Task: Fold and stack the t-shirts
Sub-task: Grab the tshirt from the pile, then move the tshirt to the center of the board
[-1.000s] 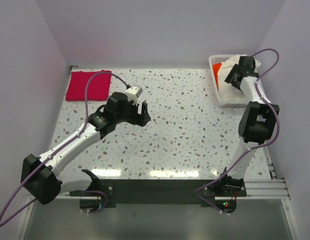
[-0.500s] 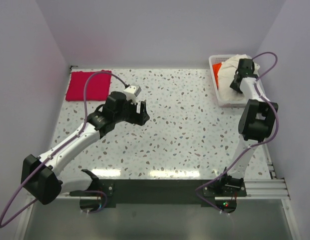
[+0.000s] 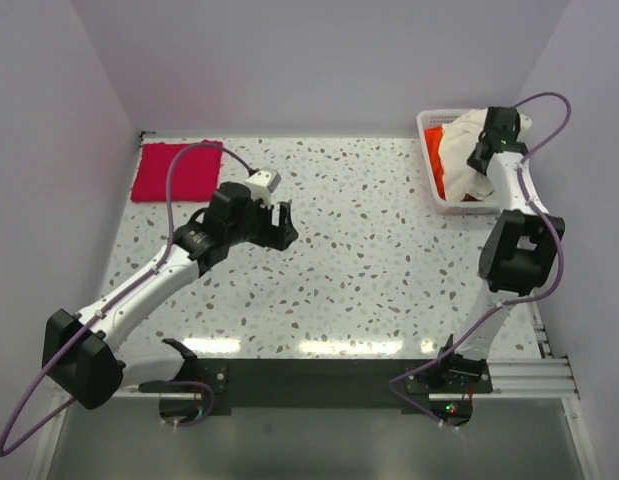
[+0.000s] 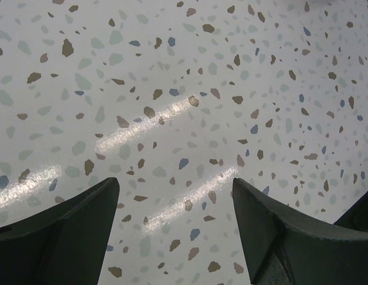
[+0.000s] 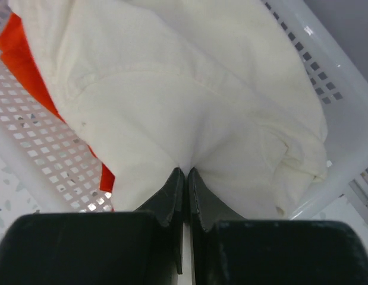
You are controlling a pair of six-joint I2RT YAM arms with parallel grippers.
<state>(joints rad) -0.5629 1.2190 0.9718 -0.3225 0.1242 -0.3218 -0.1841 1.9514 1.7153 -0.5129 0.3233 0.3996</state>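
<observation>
The cream-white t-shirt (image 3: 461, 140) (image 5: 189, 89) lies bunched in the white basket (image 3: 426, 124) at the back right. My right gripper (image 3: 486, 152) (image 5: 185, 171) is over the basket, shut on a pinched fold of this shirt. The cloth puckers at its fingertips. The crimson-pink t-shirt (image 3: 177, 171) lies folded flat at the back left corner of the table. My left gripper (image 3: 286, 222) (image 4: 175, 181) hovers open over bare speckled tabletop left of centre, with nothing between its fingers.
An orange-red cloth (image 3: 440, 182) (image 5: 23, 53) lies under the cream shirt in the perforated basket (image 5: 344, 119). Purple-grey walls close the table on three sides. Cables loop from both arms.
My right gripper has shut on the cream-white shirt and shifted slightly back and right, pulling the cloth so that more orange-red cloth shows. The left arm has hardly moved.
</observation>
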